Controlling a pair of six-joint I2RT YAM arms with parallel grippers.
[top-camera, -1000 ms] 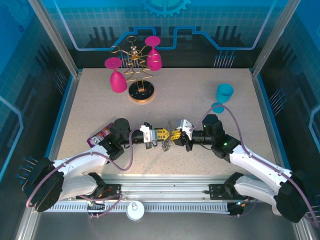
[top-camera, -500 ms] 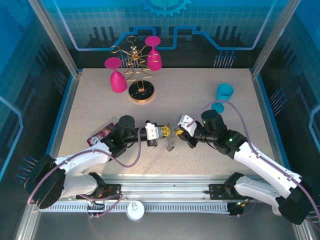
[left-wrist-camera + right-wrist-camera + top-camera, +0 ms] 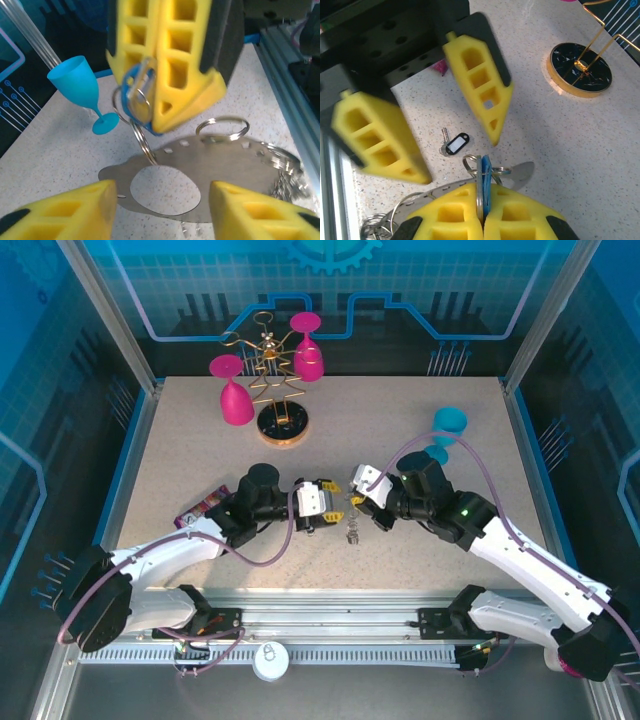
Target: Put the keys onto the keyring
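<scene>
Right gripper (image 3: 482, 205) is clamped tight on the blue key (image 3: 134, 97), pinching its plastic head edge-on between the fingers, above the middle of the bench (image 3: 180, 440). Small split rings hook through that key, and below them sits a flat silver tag (image 3: 165, 165) with an oval hole. The keyring (image 3: 287, 167) trails off beside the tag as a beaded grey tangle; whether it rests on the bench, I cannot tell. Left gripper (image 3: 162, 197) faces the right one nose to nose, jaws spread wide and holding nothing. The oval-headed key (image 3: 456, 144) lies flat on the bench, apart from the bunch. Blue goblet (image 3: 82, 87) stands towards the right edge, the gold rack (image 3: 278, 390) near the back edge.
</scene>
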